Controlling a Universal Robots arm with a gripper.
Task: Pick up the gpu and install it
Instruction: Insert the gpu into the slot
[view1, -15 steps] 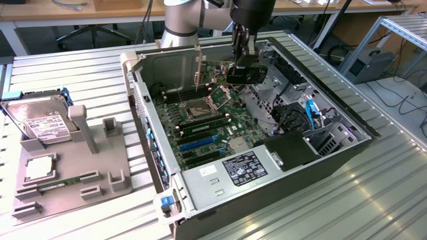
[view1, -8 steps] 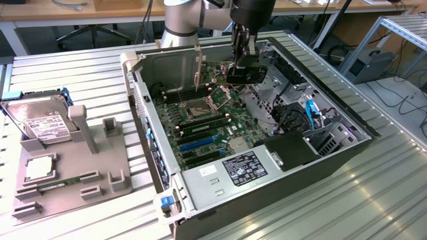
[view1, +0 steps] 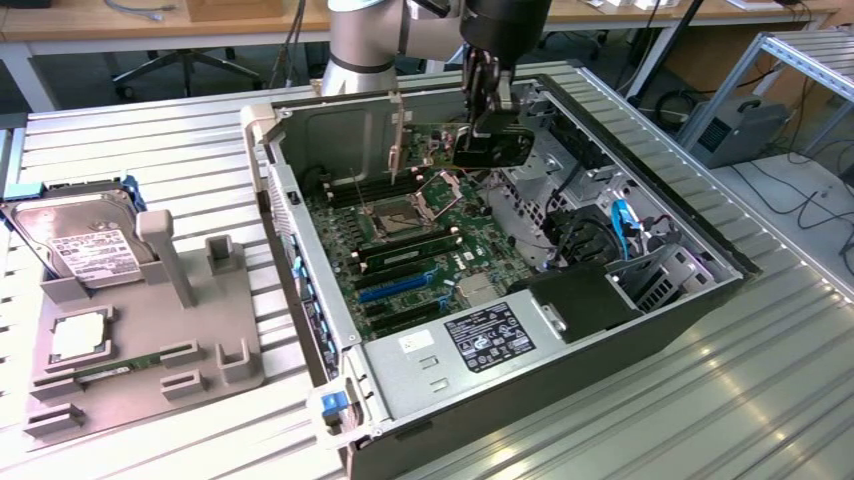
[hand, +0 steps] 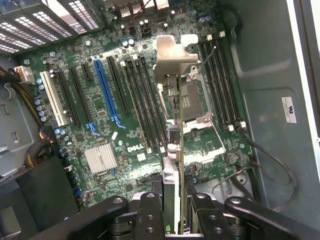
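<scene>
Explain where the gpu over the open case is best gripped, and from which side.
Pinch the gpu across its two flat faces at the end away from the silver bracket, coming in from above, as the gripper does now. The card is thin and flat, so the faces probably give the surest hold, and the bracket end is free.
</scene>
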